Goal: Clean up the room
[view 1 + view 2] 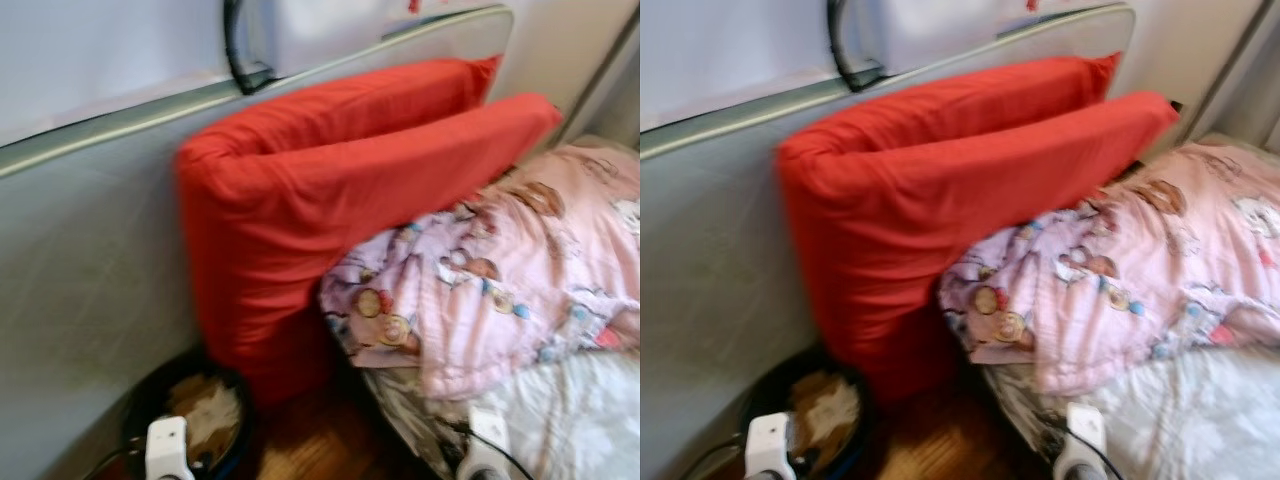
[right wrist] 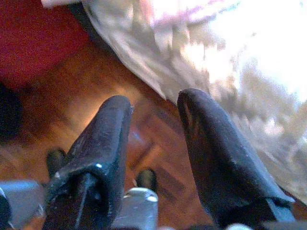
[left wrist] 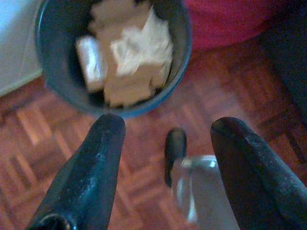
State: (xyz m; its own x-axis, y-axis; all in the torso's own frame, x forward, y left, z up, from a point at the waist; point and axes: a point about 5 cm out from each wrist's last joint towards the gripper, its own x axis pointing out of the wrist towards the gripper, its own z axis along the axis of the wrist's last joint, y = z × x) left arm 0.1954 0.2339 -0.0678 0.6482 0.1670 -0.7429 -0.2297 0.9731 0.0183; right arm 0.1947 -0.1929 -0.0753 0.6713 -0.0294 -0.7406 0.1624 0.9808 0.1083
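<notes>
While my head camera looks down at the bed corner, one thick red cushion [image 1: 330, 190], folded double, fills the middle of the frame, soft and slab-shaped, leaning on edge against a pale grey padded panel [image 1: 80, 280] at the left. To the right of the cushion lies a crumpled pink blanket [image 1: 520, 280] printed with small cartoon figures, over a whitish quilted cover [image 1: 580, 420] at the lower right. At the lower left, a round dark bin [image 1: 195, 415] stands on the reddish wooden parquet floor [image 3: 144, 143], just beside the cushion's lower end; it holds crumpled pale paper and cardboard scraps [image 3: 127, 52]. My left gripper [image 3: 165, 143] hangs above the floor near the bin's rim, its matte black fingers spread wide and empty. My right gripper [image 2: 153, 120] hovers over the parquet by the hanging edge of the bedding, fingers parted and holding nothing.
</notes>
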